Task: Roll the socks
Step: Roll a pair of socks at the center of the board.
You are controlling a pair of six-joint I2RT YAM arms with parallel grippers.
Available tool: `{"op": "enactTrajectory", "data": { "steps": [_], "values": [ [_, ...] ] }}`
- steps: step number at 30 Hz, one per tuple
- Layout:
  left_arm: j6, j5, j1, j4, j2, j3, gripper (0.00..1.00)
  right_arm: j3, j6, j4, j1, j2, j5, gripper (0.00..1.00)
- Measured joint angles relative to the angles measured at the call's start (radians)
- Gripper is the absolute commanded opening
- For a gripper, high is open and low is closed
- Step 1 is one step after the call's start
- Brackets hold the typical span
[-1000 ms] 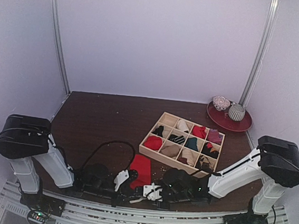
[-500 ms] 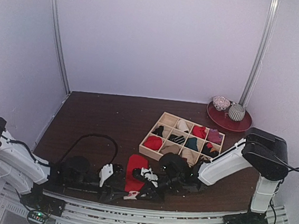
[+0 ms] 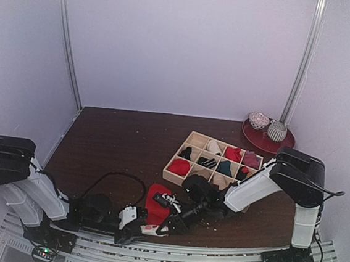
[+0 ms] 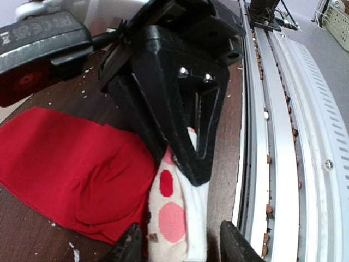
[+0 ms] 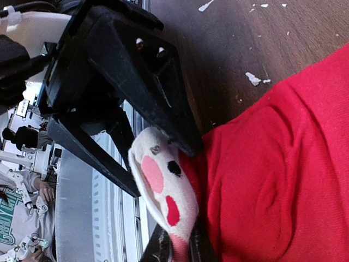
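Note:
A red sock (image 3: pixel 157 203) with a white cuff (image 4: pixel 175 218) dotted pink and red lies near the table's front edge. My left gripper (image 4: pixel 181 245) is open, its fingertips on either side of the cuff end without touching it. My right gripper (image 5: pixel 182 252) is shut on that same cuff (image 5: pixel 163 183), lifting it off the table while the red body (image 5: pixel 283 164) stays flat. In the top view the left gripper (image 3: pixel 138 221) and the right gripper (image 3: pixel 167 220) meet nose to nose over the sock's near end. The right gripper's black fingers (image 4: pixel 185 109) fill the left wrist view.
A wooden divided box (image 3: pixel 219 140) holding several rolled bundles stands just behind and to the right of the sock. A red plate (image 3: pixel 282 145) with two grey-white patterned round items is at the back right. The metal rail (image 4: pixel 283 136) runs close beside the cuff.
My left gripper has opened and let go of the cuff, while my right gripper has shut on it. Both arms and the sock have shifted left along the front edge.

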Motion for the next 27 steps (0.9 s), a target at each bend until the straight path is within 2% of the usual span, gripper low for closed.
{"op": "enactTrajectory", "data": {
  "steps": [1,2,4,6,9,12,13,14,15,16,22,27],
  "values": [
    [0.0,0.001,-0.003,0.009,0.015,0.0,0.37,0.002,0.003,-0.004,-0.001,0.0,0.0,0.0],
    [-0.002,0.001,-0.005,0.017,0.029,0.0,0.26,0.003,0.006,-0.008,-0.002,0.0,-0.001,0.0],
    [-0.008,0.001,-0.005,0.038,0.058,0.0,0.1,0.007,0.014,-0.016,-0.002,0.0,-0.002,0.0],
    [-0.01,-0.003,-0.005,0.058,0.075,0.005,0.0,0.011,0.018,-0.029,-0.002,0.0,-0.003,0.0],
    [-0.018,-0.005,-0.005,0.061,0.082,0.014,0.0,0.017,0.016,-0.056,-0.007,-0.004,-0.003,0.0],
    [-0.048,-0.013,-0.006,0.056,0.083,0.019,0.0,0.018,0.001,-0.085,-0.007,-0.019,0.014,0.1],
    [-0.068,-0.017,-0.006,0.054,0.083,0.021,0.0,0.018,-0.005,-0.096,-0.007,-0.025,0.023,0.18],
    [-0.084,-0.018,-0.006,0.054,0.083,0.021,0.0,0.018,-0.01,-0.105,-0.007,-0.031,0.032,0.45],
    [-0.108,-0.019,-0.005,0.054,0.084,0.022,0.0,0.018,-0.017,-0.12,-0.006,-0.041,0.048,0.93],
    [-0.132,-0.019,-0.005,0.055,0.086,0.023,0.0,0.018,-0.028,-0.142,-0.005,-0.057,0.069,0.99],
    [-0.273,0.004,0.008,0.103,0.13,0.034,0.0,0.025,-0.117,-0.333,0.008,-0.261,0.251,1.0],
    [-0.365,0.036,0.025,0.171,0.151,0.006,0.0,0.1,-0.2,-0.508,0.029,-0.464,0.549,1.0]
  ]
}}
